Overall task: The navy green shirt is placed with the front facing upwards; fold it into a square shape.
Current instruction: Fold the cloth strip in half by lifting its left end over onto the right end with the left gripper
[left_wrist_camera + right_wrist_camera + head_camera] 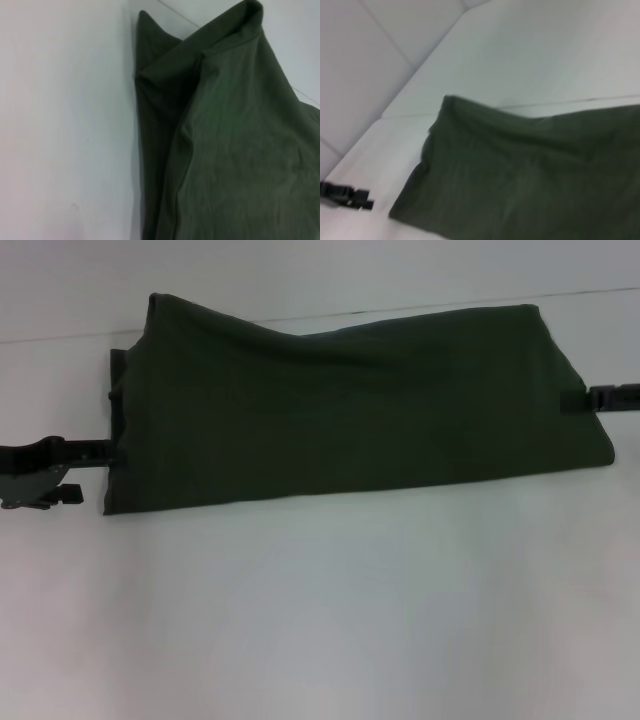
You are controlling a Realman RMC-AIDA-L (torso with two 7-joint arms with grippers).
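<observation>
The navy green shirt [350, 405] lies folded, long axis running left-right

Bright, even light, faint shadows, all views softly blurred.

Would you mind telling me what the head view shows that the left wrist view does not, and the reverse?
Only the head view shows the whole folded green shirt as a wide band, with the left pincer at one end and the right pincer at the other. Only the left wrist view shows the stacked layers at the shirt's raised corner up close. Both show plain green cloth on the white table, no print.
</observation>
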